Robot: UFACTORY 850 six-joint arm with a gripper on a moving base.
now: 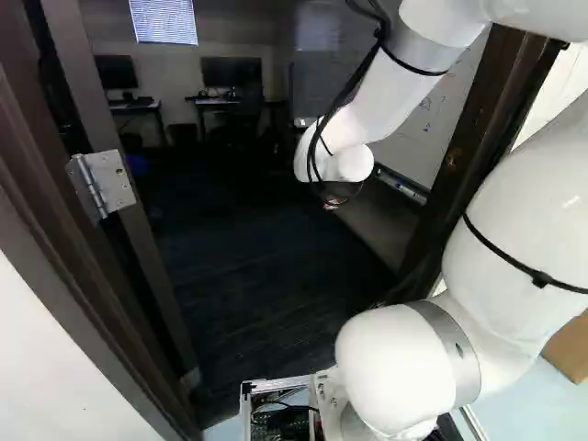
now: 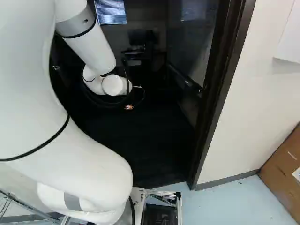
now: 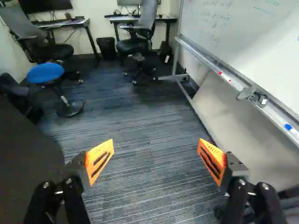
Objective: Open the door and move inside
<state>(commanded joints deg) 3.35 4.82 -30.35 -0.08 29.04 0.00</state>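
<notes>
- Carpet spanned the room past the doorway.
- Whiteboard stood along one side of the room, marker tray on its lower edge.
- Door was open, hinged edge at the left of the left base view.
- Arm reached through the doorway.
- Blue-topped stool sat near the desks.
- Hand was wide, nothing gripped, orange pads well apart.
- Metal hinge showed on the door's edge.

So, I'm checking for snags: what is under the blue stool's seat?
A slanting post and round base on the carpet; the seat itself hides whatever is right beneath it.
</notes>
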